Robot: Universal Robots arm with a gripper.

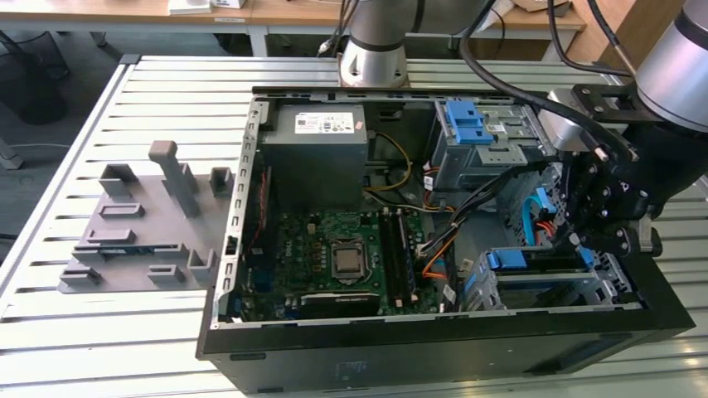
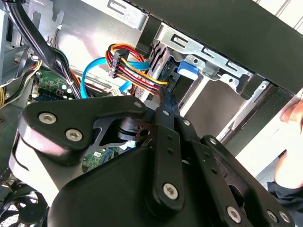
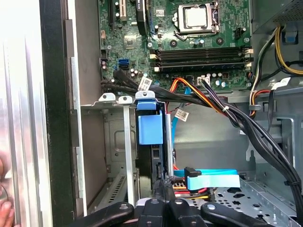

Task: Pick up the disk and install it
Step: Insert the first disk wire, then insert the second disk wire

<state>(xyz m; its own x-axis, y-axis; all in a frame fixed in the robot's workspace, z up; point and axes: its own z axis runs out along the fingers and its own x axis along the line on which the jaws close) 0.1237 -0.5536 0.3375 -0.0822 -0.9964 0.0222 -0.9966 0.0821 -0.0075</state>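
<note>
The disk (image 1: 520, 259) stands edge-on in the metal drive cage (image 1: 603, 286) at the case's front corner, on the exterior view's right. In the first wrist view its blue bracket tab (image 3: 150, 124) rises between the cage rails, with the dark body of the disk below it. My gripper (image 1: 575, 242) hangs over that cage. Its black fingers (image 3: 165, 191) meet at the disk's rear end, next to the red and blue cable plugs (image 3: 208, 181). In the second wrist view the fingertips (image 2: 165, 101) sit pressed together just short of the blue tab (image 2: 187, 70). I see nothing held between them.
The open tower case (image 1: 443, 249) lies on a slatted metal table (image 1: 166, 91). The grey power supply (image 1: 315, 145), motherboard (image 1: 343, 257) and cable bundles (image 3: 227, 111) crowd the inside. Another blue latch (image 1: 470, 120) tops the upper bay. A grey fixture (image 1: 144, 224) sits outside. A person's hand (image 3: 4, 208) is near the case.
</note>
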